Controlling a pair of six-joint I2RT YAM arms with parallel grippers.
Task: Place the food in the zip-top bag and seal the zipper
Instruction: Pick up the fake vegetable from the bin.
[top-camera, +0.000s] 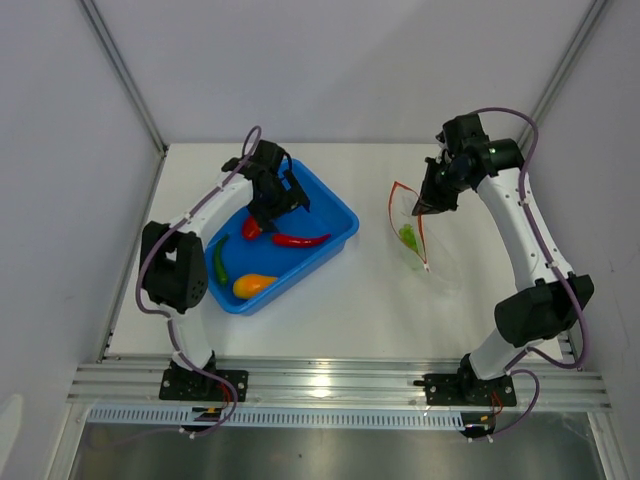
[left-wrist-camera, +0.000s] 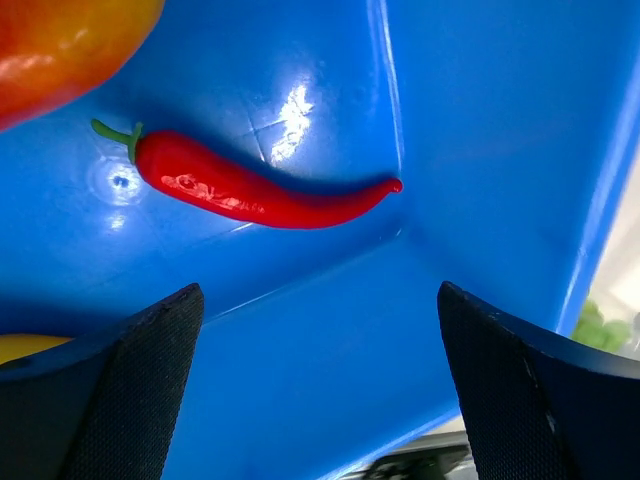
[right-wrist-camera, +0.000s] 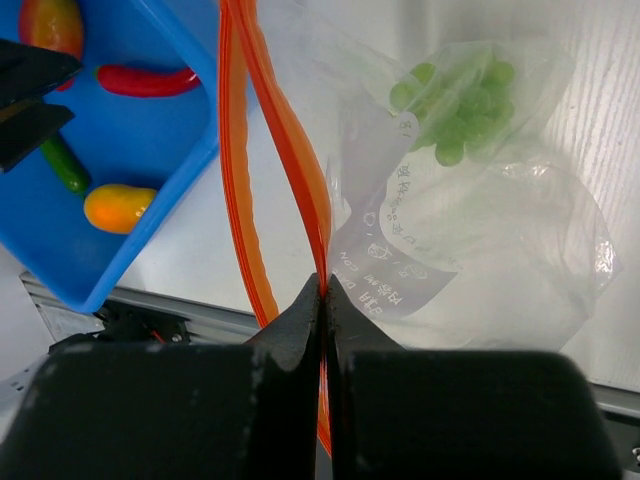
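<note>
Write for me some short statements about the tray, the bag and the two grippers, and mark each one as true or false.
1. The left gripper is open and holds nothing. True.
2. The red chili lies inside the zip-top bag. False: it lies in the blue tray.
3. The right gripper is shut on the zipper. True.
4. The zip-top bag is empty. False: the bunch of green grapes is inside it.
5. The zipper is sealed along its whole length. False: its two strips stand apart above the right gripper, so the mouth is open.
</note>
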